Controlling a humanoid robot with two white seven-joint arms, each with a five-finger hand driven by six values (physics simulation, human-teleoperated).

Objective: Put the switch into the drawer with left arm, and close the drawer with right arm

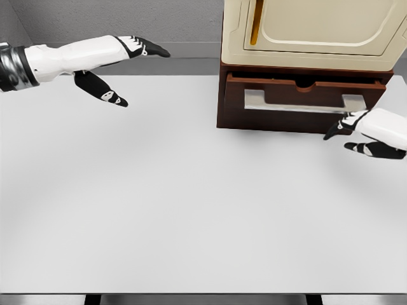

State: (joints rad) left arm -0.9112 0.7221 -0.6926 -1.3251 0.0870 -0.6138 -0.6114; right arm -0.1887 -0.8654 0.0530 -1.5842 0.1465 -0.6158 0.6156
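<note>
While slightly ajar, drawer (304, 98) contents unseen.

No readable txt, labels, brands or nos. anywhere I can see. My left hand (121, 70), upper left of frame, has small white marks on its black fingers, too tiny to read as anything. Same w/ my right hand (362, 133) at right edge. The cream cabinet (318, 32), upper right, has plain panels, no lettering. The brown drawer (305, 95) under it: bare front, metal handle, no sign. The white table (191, 210): no print.
</note>
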